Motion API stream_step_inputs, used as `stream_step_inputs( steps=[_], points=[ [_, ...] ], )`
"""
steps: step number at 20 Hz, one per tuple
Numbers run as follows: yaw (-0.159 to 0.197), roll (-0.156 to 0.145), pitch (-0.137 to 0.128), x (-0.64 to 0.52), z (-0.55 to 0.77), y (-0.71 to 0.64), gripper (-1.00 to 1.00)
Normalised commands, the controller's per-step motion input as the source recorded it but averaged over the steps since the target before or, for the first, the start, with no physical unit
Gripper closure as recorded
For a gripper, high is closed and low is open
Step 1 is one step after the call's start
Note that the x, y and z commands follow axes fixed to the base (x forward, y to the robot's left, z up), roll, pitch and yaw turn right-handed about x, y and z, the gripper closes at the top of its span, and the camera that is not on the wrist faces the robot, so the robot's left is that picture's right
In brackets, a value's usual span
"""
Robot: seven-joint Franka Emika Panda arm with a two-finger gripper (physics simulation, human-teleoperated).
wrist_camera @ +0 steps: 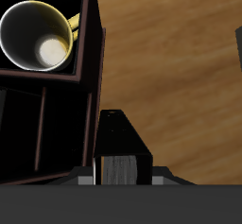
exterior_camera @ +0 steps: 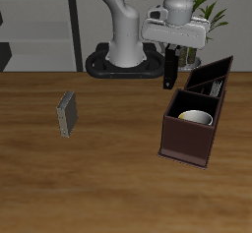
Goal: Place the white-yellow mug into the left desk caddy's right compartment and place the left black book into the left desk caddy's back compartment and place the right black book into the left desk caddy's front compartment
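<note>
Overhead, the gripper (exterior_camera: 171,76) hangs just beside the left desk caddy (exterior_camera: 187,139), near its back end, clamped on a black book (exterior_camera: 170,68) held upright, its long axis vertical. In the wrist view the same book (wrist_camera: 121,143) shows between the fingers, its edge pointing down at the wooden table (exterior_camera: 108,178) just outside the caddy wall (wrist_camera: 95,67). The caddy's long axis runs from the table's front edge obliquely toward the back. The white-yellow mug (exterior_camera: 195,118) stands upright inside the right compartment (exterior_camera: 183,110), the wide square section at the caddy's front end; its yellow handle (wrist_camera: 74,22) points toward the compartment wall nearest the gripper. Beyond it lie the two narrow slots (exterior_camera: 211,80). Another black book (exterior_camera: 67,114) stands on its edge on the table, well apart from the caddy.
</note>
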Motion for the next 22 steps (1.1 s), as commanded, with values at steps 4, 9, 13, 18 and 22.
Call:
stream_step_inputs(
  steps=[4,9,13,18,22],
  points=[
    [0.009,0.019,0.017,0.18,0.10,0.31,1.00],
    [0.000,0.009,0.029,0.12,-0.01,0.24,1.00],
    [0.005,0.010,0.006,0.14,0.00,0.13,1.00],
    [-0.006,-0.001,0.022,0.25,-0.05,0.07,1.00],
    [-0.009,-0.020,0.005,0.15,0.03,0.03,1.00]
  ],
)
